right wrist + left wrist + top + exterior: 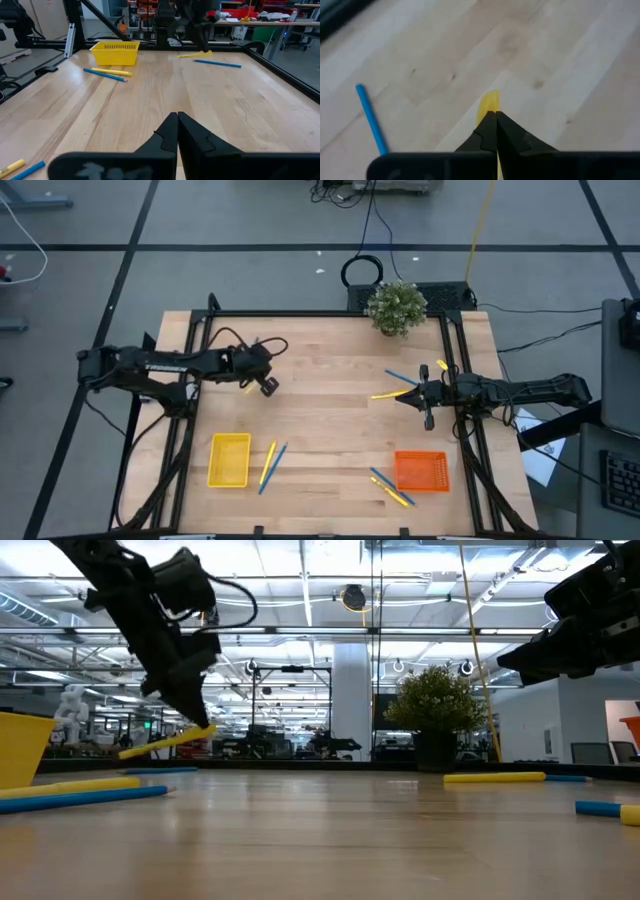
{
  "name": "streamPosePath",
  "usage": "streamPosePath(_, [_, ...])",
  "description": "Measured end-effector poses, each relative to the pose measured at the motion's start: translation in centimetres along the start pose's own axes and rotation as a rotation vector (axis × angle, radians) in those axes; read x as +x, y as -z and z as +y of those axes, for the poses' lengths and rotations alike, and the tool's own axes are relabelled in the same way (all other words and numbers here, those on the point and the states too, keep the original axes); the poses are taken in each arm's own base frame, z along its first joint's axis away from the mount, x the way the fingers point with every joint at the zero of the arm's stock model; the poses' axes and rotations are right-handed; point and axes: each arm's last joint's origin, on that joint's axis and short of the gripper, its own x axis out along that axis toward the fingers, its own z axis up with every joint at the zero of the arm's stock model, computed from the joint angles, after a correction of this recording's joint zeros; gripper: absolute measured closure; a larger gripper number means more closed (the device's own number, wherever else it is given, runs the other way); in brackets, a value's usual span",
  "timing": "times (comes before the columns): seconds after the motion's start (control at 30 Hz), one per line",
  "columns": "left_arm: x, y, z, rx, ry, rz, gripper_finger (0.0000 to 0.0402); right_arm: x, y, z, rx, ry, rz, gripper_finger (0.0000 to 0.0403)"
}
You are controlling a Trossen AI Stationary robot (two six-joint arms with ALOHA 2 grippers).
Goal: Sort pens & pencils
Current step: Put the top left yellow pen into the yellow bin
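Note:
My left gripper (200, 725) hangs over the table's left half, shut on a yellow pen (165, 743) that is off the wood. A blue pencil (370, 117) lies on the table just beside it. A pen and a pencil (268, 465) lie next to the yellow basket (229, 460). More pens and pencils (392, 487) lie by the orange basket (421, 471), and others (400, 385) lie near my right gripper (176, 120). That gripper is shut on nothing and waits level at the right edge. My left gripper pinches the yellow pen (490, 105) between its two fingertips, coming slanting down from above. In the low view the hold is near the pencil's higher end (203, 729). The pen is lifted clear of the table and tilted, its free end (125, 753) lower.
A potted plant (397, 307) stands at the far edge, right of centre. Black frame rails (195, 430) run along the left and right sides of the table. Bare wood (330, 430) lies between the two baskets and across the middle.

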Motion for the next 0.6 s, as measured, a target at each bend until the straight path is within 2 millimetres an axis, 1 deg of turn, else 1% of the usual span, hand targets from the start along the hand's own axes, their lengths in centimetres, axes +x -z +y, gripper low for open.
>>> streamPosePath(0.23, [-1.4, -0.2, -0.4, 0.015, 0.033, -0.058, 0.0401, 0.0, 0.0, 0.0, 0.000, 0.000, 0.000, 0.0403])
streamPosePath(0.43, [-1.9, -0.4, -1.2, 0.051, 0.072, -0.106, 0.0401, 0.0, 0.0, 0.0, 0.000, 0.000, 0.000, 0.0403])
streamPosePath(0.6, [-1.9, -0.4, -1.2, 0.068, 0.071, -0.110, 0.0401, 0.0, 0.0, 0.0, 0.000, 0.000, 0.000, 0.0403])
